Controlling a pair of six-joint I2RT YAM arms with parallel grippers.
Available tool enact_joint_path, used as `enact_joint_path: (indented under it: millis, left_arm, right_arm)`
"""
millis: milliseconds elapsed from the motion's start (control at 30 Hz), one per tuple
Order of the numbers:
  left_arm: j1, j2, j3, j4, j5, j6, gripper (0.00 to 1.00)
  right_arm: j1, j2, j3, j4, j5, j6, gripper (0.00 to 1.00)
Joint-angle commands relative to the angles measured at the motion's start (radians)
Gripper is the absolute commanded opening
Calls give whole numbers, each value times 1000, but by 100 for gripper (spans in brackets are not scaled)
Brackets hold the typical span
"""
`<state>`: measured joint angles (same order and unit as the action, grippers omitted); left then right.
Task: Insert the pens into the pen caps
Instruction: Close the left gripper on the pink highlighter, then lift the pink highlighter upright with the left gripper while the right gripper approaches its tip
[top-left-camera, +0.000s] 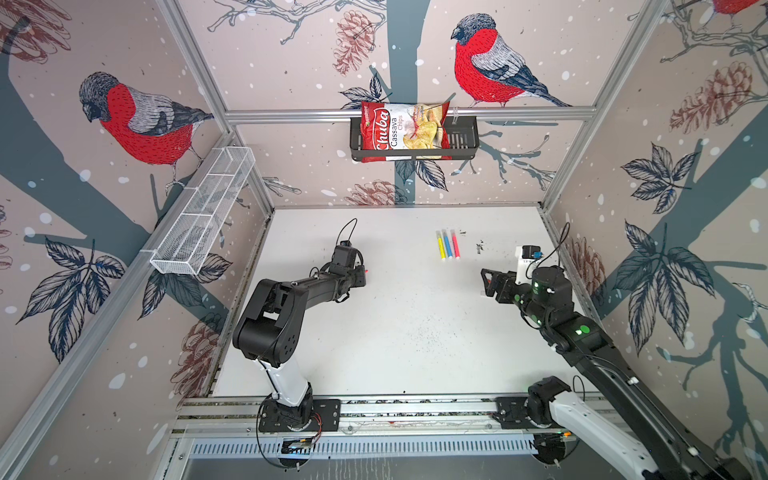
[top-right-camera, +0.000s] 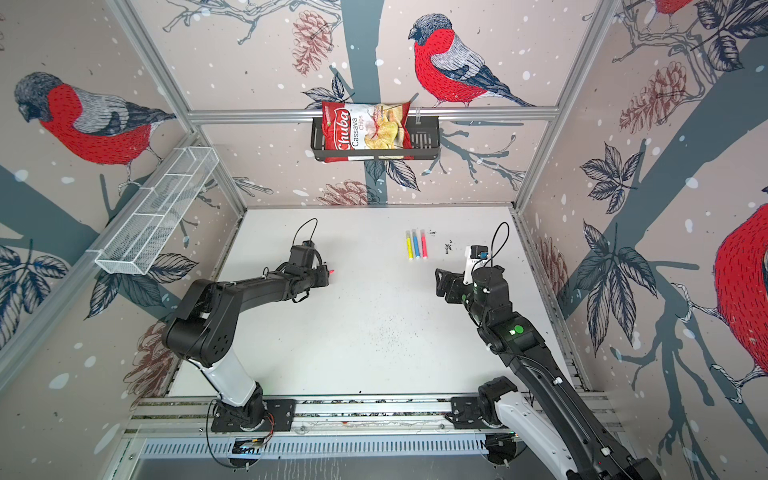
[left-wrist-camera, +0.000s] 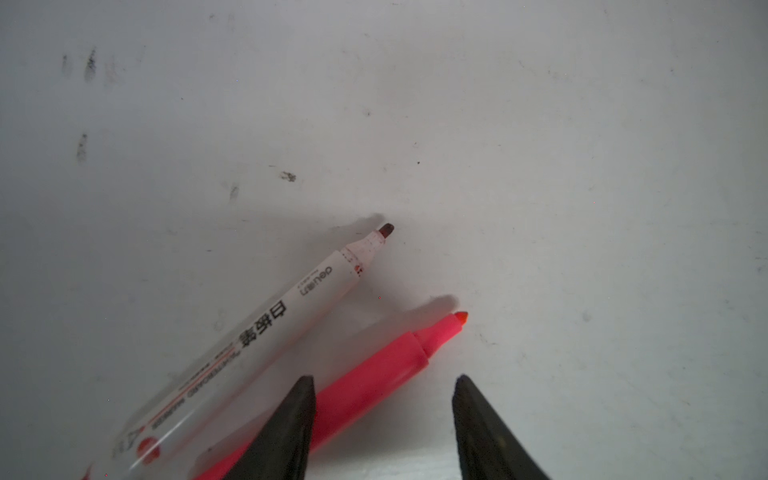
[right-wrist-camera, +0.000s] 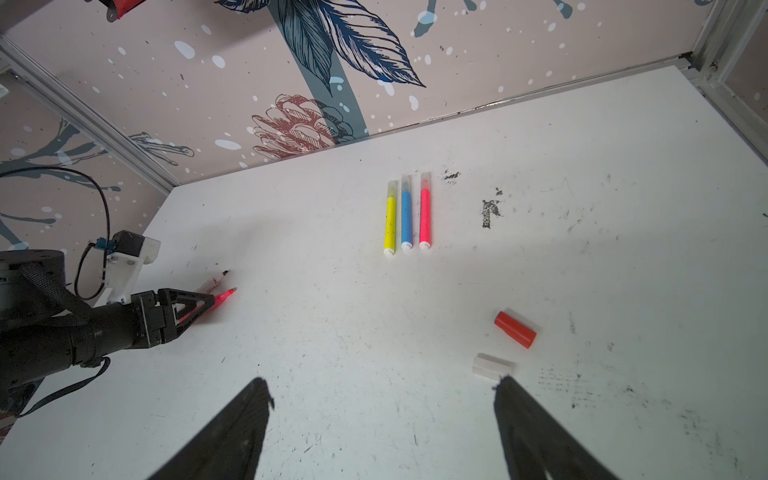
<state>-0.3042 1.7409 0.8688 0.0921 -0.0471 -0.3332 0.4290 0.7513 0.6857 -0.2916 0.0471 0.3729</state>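
In the left wrist view an uncapped pink pen (left-wrist-camera: 374, 372) lies flat on the white table between the fingers of my left gripper (left-wrist-camera: 383, 378). It rests against one finger, with a gap to the other; the jaws are open. An uncapped white-barrelled pen (left-wrist-camera: 270, 324) lies beside it. Yellow (right-wrist-camera: 390, 220), blue (right-wrist-camera: 406, 216) and pink (right-wrist-camera: 424, 216) pens lie side by side at the back, each wearing a translucent cap. My right gripper (right-wrist-camera: 382, 380) hovers open and empty. A loose translucent pen cap (right-wrist-camera: 492, 365) lies by one of its fingertips, and a red pen cap (right-wrist-camera: 515, 328) just beyond.
A black wall basket (top-left-camera: 461, 141) holding a chips bag (top-left-camera: 403, 131) hangs on the back wall. A white mesh basket (top-left-camera: 203, 216) is fixed to the left wall. Dark smudges (right-wrist-camera: 490, 212) mark the table near the three pens. The arms' base rail (top-left-camera: 415, 409) runs along the front.
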Motion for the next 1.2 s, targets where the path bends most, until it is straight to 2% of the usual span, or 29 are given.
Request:
enact_joint_path:
  millis: [0, 100, 233, 767, 867, 933, 1033, 1100, 1167]
  left_arm:
    - [2, -4, -13, -14, 40, 13, 54]
    - [-1, 8, -5, -37, 118, 20, 49]
    - [-4, 4, -32, -32, 146, 15, 45]
    - [-157, -54, -115, -92, 57, -34, 40]
    - [-169, -61, -123, -103, 53, -34, 31]
    - [-183, -65, -129, -109, 58, -31, 19]
    - [-234, -108, -141, -106, 70, -11, 7]
    - [-320, -209, -180, -41, 80, 48, 7]
    - [-376, -329, -245, 77, 169, 79, 9]
  right_arm:
    - [-3, -2, -3, 31, -1, 10, 85]
    - [-4, -3, -5, 31, -1, 11, 85]
    - [-4, -6, -2, 28, 0, 12, 85]
    - [-14, -20, -5, 32, 5, 14, 85]
    - [-15, -25, -6, 32, 5, 15, 85]
    - [-16, -29, -9, 34, 5, 15, 86]
    - [-16, -29, -10, 34, 5, 17, 86]
    - [-16, -30, -12, 34, 4, 18, 86]
    - [-16, -26, -12, 38, 2, 18, 86]
